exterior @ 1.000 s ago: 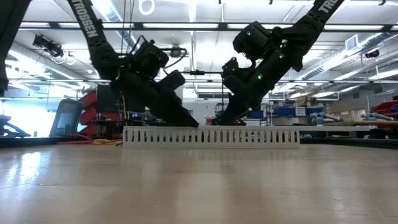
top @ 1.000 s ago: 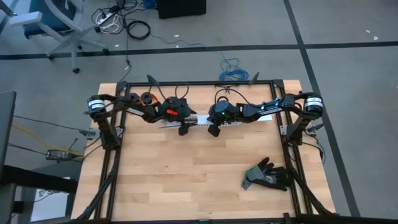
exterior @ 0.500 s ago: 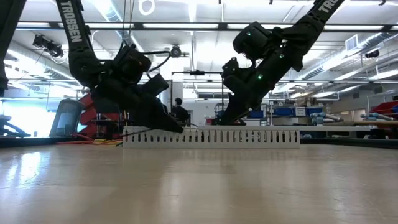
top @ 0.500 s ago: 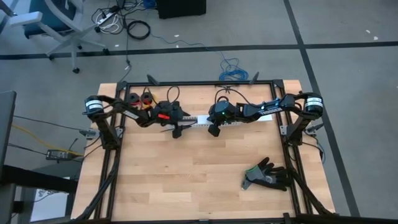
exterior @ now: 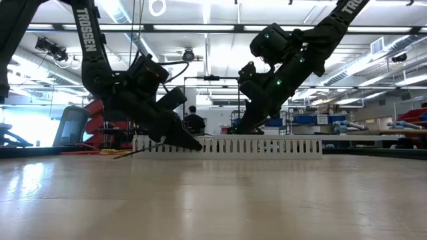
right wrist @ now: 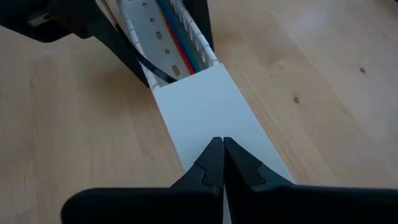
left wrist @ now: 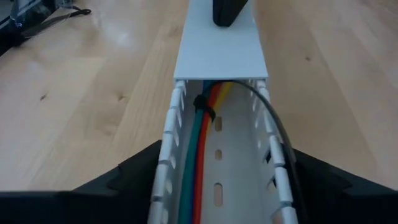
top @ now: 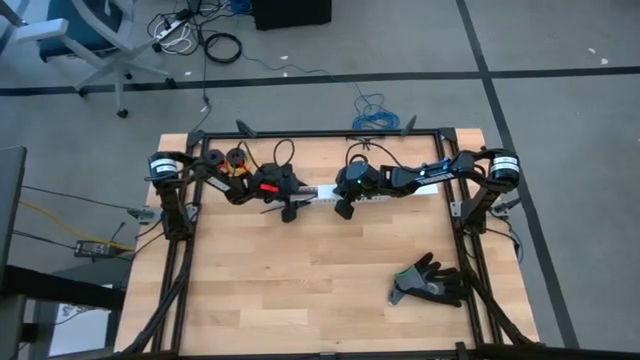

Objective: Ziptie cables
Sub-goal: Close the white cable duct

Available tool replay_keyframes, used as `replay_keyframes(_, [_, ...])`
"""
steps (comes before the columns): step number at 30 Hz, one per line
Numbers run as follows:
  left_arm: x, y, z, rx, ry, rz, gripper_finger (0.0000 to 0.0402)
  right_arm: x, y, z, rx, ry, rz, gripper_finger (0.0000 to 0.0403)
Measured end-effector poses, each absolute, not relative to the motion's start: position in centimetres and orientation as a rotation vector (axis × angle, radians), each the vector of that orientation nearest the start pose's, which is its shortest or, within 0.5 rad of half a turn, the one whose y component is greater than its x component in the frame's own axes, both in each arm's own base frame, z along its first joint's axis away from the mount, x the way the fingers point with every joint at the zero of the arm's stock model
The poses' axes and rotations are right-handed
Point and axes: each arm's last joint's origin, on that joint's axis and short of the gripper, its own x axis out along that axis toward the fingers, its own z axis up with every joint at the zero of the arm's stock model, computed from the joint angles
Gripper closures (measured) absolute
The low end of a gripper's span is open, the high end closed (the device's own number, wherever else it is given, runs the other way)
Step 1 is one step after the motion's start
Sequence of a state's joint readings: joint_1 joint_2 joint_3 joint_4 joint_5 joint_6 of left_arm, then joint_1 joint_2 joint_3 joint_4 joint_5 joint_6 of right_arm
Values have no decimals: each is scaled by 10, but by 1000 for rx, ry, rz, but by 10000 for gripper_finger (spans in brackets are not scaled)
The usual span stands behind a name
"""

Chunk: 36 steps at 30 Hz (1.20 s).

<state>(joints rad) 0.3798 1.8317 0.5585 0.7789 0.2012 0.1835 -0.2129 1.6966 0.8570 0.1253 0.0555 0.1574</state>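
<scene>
A: The worktop point(top: 310, 290) is taken in first. A white slotted duct point(exterior: 227, 145) is seen near its far edge, with both arms bent over it.

B: And progress? The cables point(left wrist: 200, 163) are laid inside the duct, and the ziptie point(left wrist: 204, 107) is already looped around them close to the duct's lid point(left wrist: 221, 50). The wrap looks done, judging by that. Its long tail point(left wrist: 278, 134) is left trailing over the duct wall, so final cinching or trimming is probably what remains.

A: The left fingers point(left wrist: 217, 186) are spread wide, one on each side of the duct, nothing gripped. The bundle lies between them, low in the channel, untouched. The tail runs past one finger, whether touching cannot be told.

B: The right fingers point(right wrist: 222, 163) are closed tip to tip and pressed onto the lid point(right wrist: 214, 112), apparently holding the duct steady. No cable is gripped there. The bundle emerges beyond the lid's end, well apart from those tips.
</scene>
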Motion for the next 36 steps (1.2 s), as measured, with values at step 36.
replay_keyframes(36, [283,107,96,37,492,140,183,294,-63,172,318,765,-422,403])
